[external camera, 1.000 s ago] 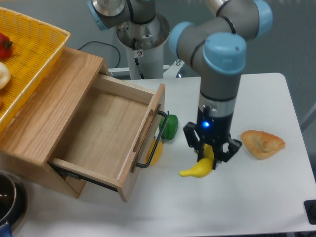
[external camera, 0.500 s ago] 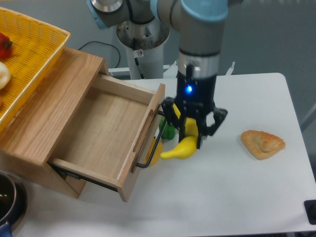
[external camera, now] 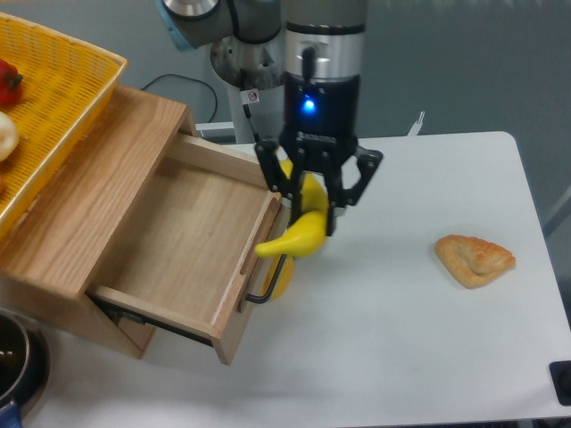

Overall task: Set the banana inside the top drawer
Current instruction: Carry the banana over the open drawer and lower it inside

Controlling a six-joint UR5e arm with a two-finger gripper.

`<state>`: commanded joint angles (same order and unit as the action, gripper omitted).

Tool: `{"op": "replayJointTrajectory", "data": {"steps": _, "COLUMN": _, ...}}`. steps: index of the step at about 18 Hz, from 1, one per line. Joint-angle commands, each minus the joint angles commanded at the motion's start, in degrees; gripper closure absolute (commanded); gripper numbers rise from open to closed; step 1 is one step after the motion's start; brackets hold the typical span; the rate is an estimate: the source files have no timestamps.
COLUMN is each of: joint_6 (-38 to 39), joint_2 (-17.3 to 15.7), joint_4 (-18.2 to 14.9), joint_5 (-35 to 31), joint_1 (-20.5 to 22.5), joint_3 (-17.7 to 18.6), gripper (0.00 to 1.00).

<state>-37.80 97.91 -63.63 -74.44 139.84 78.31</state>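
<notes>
While the gripper (external camera: 313, 207) hangs just over the front panel of the top drawer (external camera: 183, 236), its fingers are closed around the upper half of the banana (external camera: 300, 225), whose lower tip droops out to the left, right at the panel's top edge and above the black bar handle (external camera: 278, 263). Drawer stands pulled out, its wooden floor bare and in full view. Banana is in the air, not yet inside the box. Judgement: carry is mostly done; what remains is to clear the front panel and lower. To do it well, keep height until the hanging tip has passed the panel edge, otherwise the tip may catch on wood or handle and twist in the grip. Then travel toward the middle of the drawer floor, align the fruit's long axis with the drawer depth, descend, and release low. A small yellow item (external camera: 282, 278) sits on the table (external camera: 419, 357) just behind the handle; pastry (external camera: 475, 258) lies well apart to the right; neither interferes.
</notes>
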Motion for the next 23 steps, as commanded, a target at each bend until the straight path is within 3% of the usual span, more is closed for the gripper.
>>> {"op": "replayJointTrajectory", "data": {"steps": 4, "joint_6": 1.2, "joint_2": -0.3, "joint_4": -0.1, "joint_5": -0.1, "joint_1": -1.8, "joint_3": 1.6, "gripper": 1.00}}
{"op": "replayJointTrajectory", "data": {"steps": 10, "joint_6": 1.3, "joint_2": -2.6, "joint_4": 0.1, "joint_5": -3.2, "joint_1": -6.5, "joint_3": 7.6, "gripper": 1.00}}
{"op": "replayJointTrajectory", "data": {"steps": 23, "joint_6": 1.9, "joint_2": -0.7, "joint_4": 0.6, "joint_5": -7.8, "joint_1": -10.5, "joint_3": 10.9, "gripper": 1.00}}
